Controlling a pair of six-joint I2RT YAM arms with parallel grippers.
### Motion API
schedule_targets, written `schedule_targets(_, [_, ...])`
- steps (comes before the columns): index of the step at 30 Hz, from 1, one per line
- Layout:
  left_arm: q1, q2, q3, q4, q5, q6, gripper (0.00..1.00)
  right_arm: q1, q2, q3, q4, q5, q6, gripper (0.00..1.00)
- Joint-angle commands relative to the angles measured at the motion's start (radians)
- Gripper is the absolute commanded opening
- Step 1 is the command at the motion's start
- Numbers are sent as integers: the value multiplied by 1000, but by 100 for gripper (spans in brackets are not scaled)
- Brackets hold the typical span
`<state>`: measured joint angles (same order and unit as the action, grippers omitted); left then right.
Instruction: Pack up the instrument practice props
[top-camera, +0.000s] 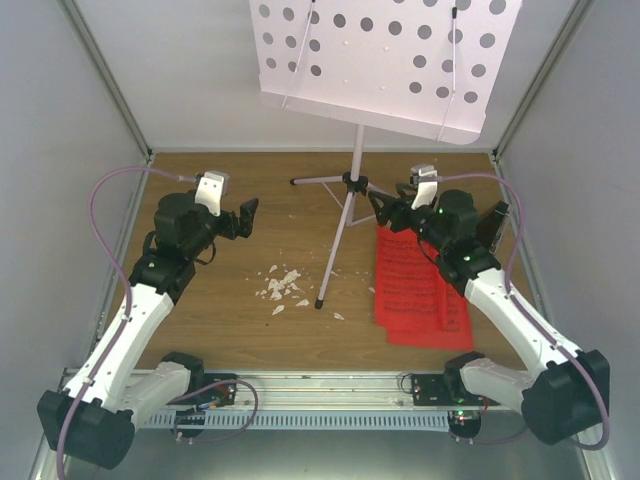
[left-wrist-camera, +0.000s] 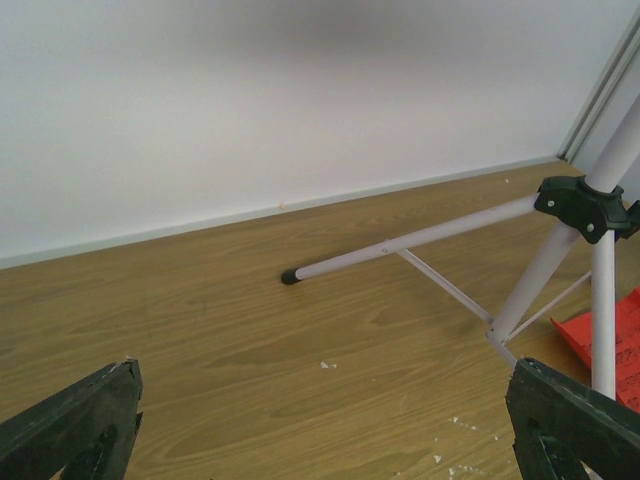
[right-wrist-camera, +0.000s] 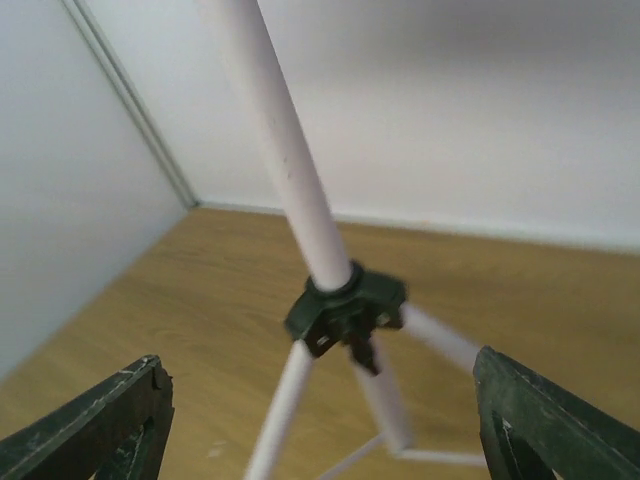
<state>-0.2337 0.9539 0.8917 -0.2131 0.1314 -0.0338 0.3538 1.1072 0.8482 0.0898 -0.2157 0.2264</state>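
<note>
We note tall white music stand with hole-dotted tray (top-camera: 380, 60) upright on thin tripod mid brown wooden table (top-camera: 230, 330); bright red printed music sheets (top-camera: 415, 290) flat just beside tripod, under right arm; right gripper (right-wrist-camera: 320, 362) spread wide, empty, facing black plastic hub (right-wrist-camera: 345, 305), we judge lined up for pole; left gripper (left-wrist-camera: 325, 365) wide, empty, toward another leg; only top view shows tray, whole sheets; wrist views show hub, black-capped foot (left-wrist-camera: 291, 276); metronome nowhere seen.

Left arm (top-camera: 140, 300) and right arm (top-camera: 505, 305) reach forward, jaws spread wide.
</note>
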Motion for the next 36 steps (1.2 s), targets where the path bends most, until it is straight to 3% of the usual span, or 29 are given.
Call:
schedule_targets(1, [6,16,-4,41,5,-2,99,-7,-1,-68,32,-121,564,83])
schedule_targets(2, [5,16,-2,41,11,-4,99,-8,-6,-106,69,-123,697,83])
schedule_targets(6, [6,0,-11,46,11,-5,99,-9,-10,-208,257,-153,935,80])
schedule_targets(15, [17,12,-56,104,-72,72,99,-48,79,-160,308,-198,1201,86])
schedule_targets(19, [33,9,-107,163,-98,95,99,-54,112,-87,215,-222,1207,87])
schedule_targets(26, [28,53,-64,104,-72,52,99,-56,192,-128,376,-286,1233,83])
schedule_targets(36, [11,50,-57,92,-46,53,99,-78,263,-87,400,-285,1206,80])
